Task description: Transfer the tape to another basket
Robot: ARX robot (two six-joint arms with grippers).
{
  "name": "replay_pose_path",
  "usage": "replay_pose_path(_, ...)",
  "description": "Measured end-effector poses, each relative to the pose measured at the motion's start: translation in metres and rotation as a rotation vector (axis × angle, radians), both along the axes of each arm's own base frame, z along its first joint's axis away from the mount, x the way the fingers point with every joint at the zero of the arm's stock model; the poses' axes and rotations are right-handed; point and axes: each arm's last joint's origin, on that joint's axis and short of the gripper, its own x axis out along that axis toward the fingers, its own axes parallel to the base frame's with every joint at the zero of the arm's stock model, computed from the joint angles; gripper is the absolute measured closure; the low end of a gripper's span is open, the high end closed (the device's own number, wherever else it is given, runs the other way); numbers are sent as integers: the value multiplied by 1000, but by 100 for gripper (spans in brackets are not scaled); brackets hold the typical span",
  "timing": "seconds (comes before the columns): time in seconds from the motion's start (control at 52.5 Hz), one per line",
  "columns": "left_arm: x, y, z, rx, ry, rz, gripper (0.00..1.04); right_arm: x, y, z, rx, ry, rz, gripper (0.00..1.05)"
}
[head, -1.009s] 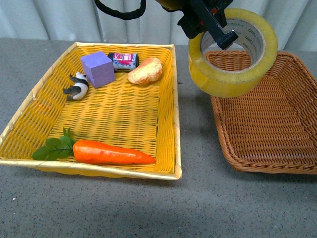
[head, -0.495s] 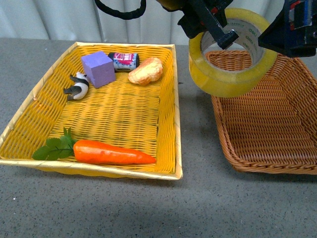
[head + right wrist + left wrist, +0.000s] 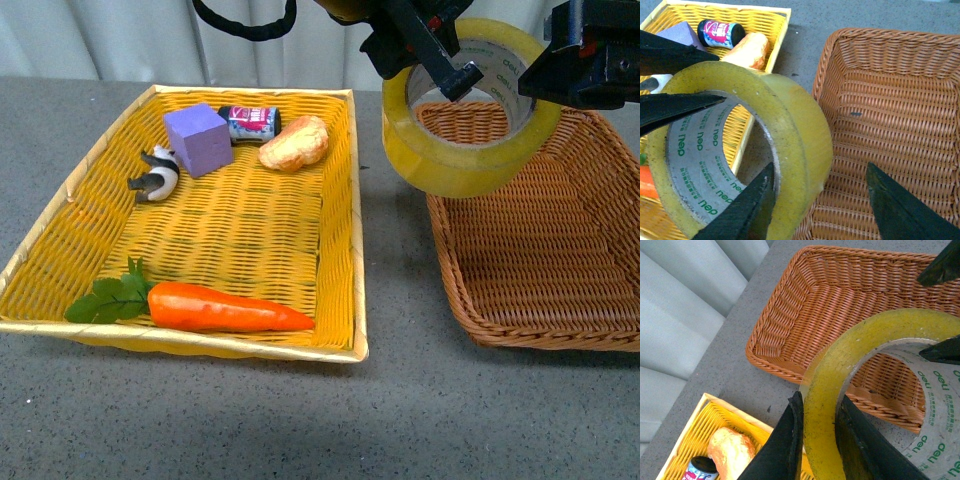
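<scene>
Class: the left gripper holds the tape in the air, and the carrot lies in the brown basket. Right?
No. The left gripper does hold the tape, but the front view shows the carrot in the yellow basket.

Two baskets sit side by side on the bench (image 3: pixel 400 420), slightly apart. The left basket (image 3: pixel 356 250) holds a carrot (image 3: pixel 225 308) along its near edge and, toward its far end from left to right, a panda figure (image 3: pixel 155 173), a cube (image 3: pixel 197 140), a small can (image 3: pixel 250 122) lying on its side and a bread roll (image 3: pixel 293 143). The tape (image 3: pixel 450 165) hangs in the left gripper (image 3: pixel 455 75) above the far left corner of the right basket (image 3: pixel 560 260), with the right gripper (image 3: pixel 815 195) straddling its wall.
</scene>
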Motion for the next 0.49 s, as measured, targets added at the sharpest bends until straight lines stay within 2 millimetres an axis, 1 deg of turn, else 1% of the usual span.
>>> replay_pose_path(0.152, 0, -1, -1, 3, 1, -1, 89, 0, 3, -2, 10, 17, 8, 73)
replay_pose_path(0.19, 0, -1, -2, 3, 2, 0, 89, -1, 4, -3, 13, 19, 10, 79)
replay_pose_path(0.247, 0, -1, -2, 3, 4, 0, 89, 0, 4, -3, 17, 20, 3, 86)
replay_pose_path(0.343, 0, -2, -2, 2, 6, -1, 89, 0, 4, -5, 22, 30, -9, 92)
replay_pose_path(0.438, -1, -4, -3, -16, -11, 49, 90, 1, 3, -7, 16, 34, -24, 93)
replay_pose_path(0.476, -1, -5, -2, -38, -4, 68, 87, 3, 1, -6, 12, 28, -29, 93)
replay_pose_path(0.495, -1, -6, -2, -51, 2, 78, 83, 4, 0, -6, 10, 24, -33, 93)
